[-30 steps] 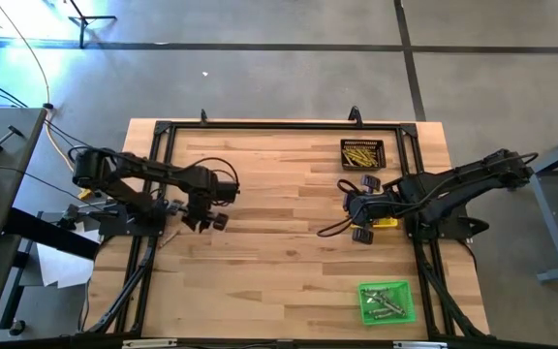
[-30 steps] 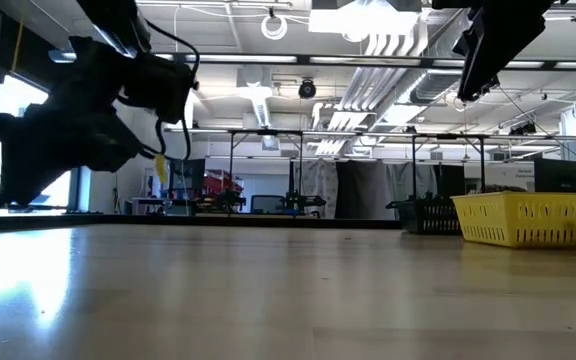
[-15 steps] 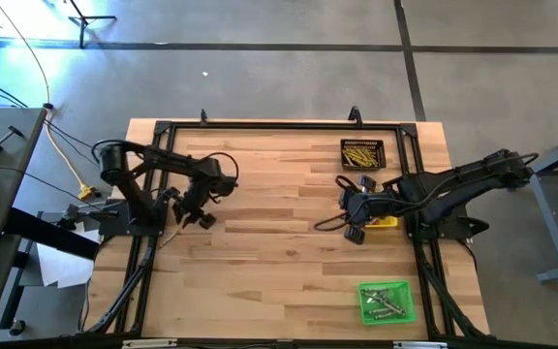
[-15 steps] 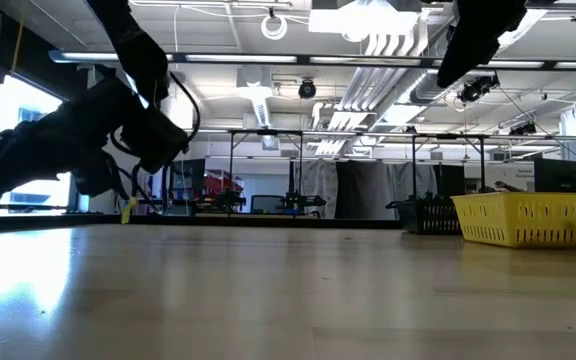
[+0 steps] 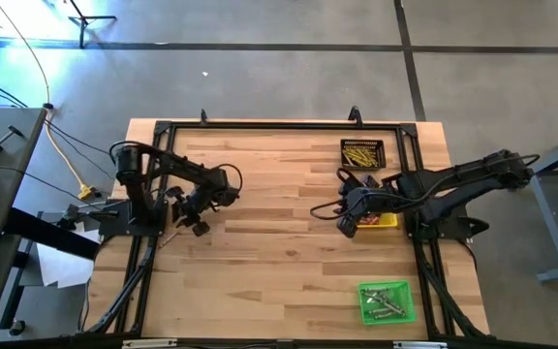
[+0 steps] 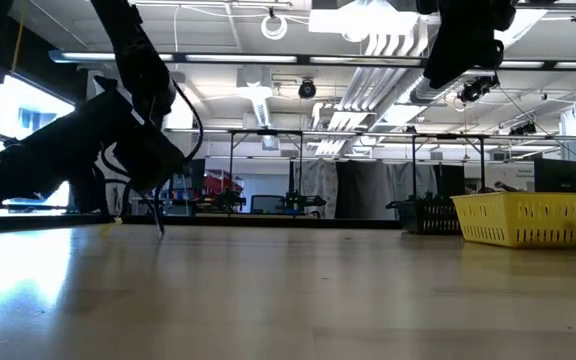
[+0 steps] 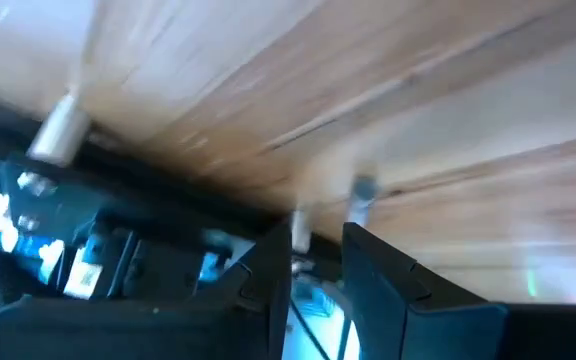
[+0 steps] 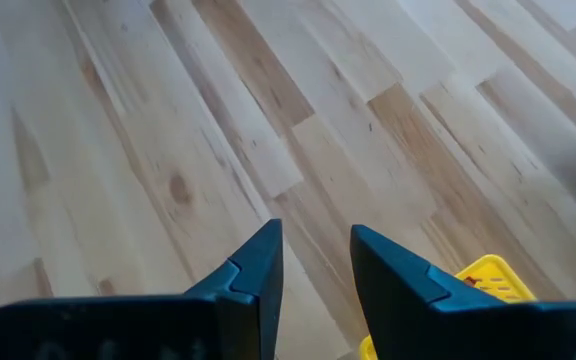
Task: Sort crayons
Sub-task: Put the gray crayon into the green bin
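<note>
Yellow crayons lie in a black tray at the far right. Greyish crayons lie in a green tray at the near right. A yellow tray sits between them, mostly hidden under my right arm. My right gripper hangs open above the wood just left of the yellow tray, with nothing between its fingers. My left gripper is low over the table's left part, tilted down and open, holding nothing.
A black metal frame runs around the table's edges. Bare wood stretches across the middle. Cables hang from both arms. In the low view the yellow tray stands at the right, with the room behind.
My left gripper has sunk toward the table and drawn back toward the left edge, rolling as it went. My right gripper has rolled in place above the wood beside the yellow tray. Both grippers have kept the same gap between their fingers.
</note>
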